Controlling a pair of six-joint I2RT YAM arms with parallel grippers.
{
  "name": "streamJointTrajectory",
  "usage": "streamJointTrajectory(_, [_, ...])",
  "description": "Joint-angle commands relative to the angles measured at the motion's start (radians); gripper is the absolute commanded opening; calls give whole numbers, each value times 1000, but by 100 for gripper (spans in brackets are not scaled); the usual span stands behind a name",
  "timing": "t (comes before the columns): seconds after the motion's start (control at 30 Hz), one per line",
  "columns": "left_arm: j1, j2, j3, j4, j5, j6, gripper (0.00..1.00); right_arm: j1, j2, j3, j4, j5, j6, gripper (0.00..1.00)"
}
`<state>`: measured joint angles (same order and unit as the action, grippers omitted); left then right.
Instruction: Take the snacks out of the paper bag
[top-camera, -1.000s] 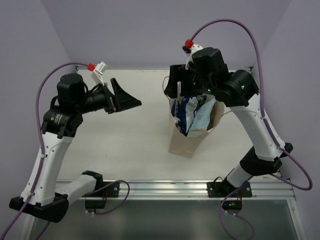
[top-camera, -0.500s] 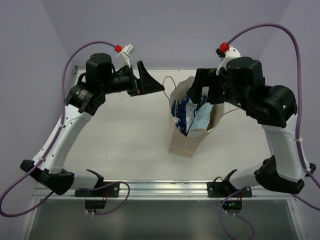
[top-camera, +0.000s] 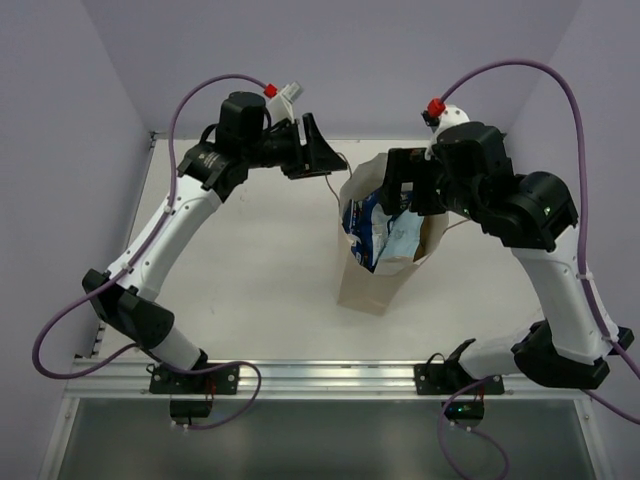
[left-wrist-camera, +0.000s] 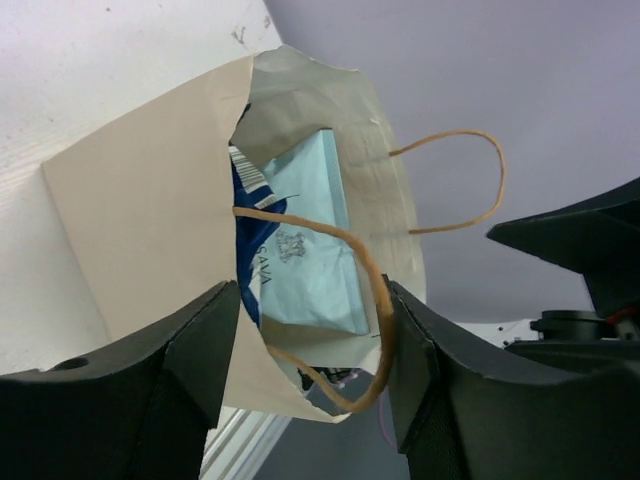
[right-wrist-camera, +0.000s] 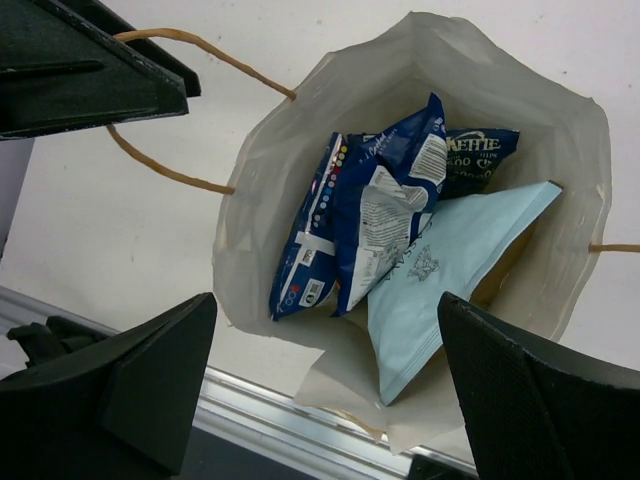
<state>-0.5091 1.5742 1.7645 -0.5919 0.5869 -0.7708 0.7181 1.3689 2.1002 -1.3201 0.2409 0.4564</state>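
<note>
In the paper bag (right-wrist-camera: 262, 190), the dark blue packets (right-wrist-camera: 375, 215) overlap so that their number cannot be told, and they cover one side of the light blue chip bag (right-wrist-camera: 450, 270). From the left wrist, the bag's wall hides all but a strip of them. Overhead, the right gripper (top-camera: 410, 195) covers part of the bag's mouth.

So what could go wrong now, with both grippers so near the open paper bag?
The left gripper hangs open at the cord handle; pulling on it could tip the paper bag. The dark blue packet overlaps the light blue packet, so the open right gripper above might pinch both, or catch the bag's wall and lift it.
</note>
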Motion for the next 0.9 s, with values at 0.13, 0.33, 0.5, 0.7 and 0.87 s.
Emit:
streamJointTrajectory(0.13, [-12,-34,59,58,-5,-15,14,-32,10,-65,28,-5,-27,93])
streamJointTrajectory(0.33, [-12,-123,-23,50,-25,-27,0,-32,77,-86,68,5,-74,90])
streamJointTrajectory(0.5, [-8,-148,7,-63,-82,17,0,-31,145,0,67,-44,-85,89])
streamJointTrajectory(0.7, [30,-187,15,-134,-110,22,0,-29,216,67,38,-68,-91,88])
streamJointTrajectory(0.87, [142,-249,-23,-177,-76,48,0,-26,246,84,44,-115,-116,86])
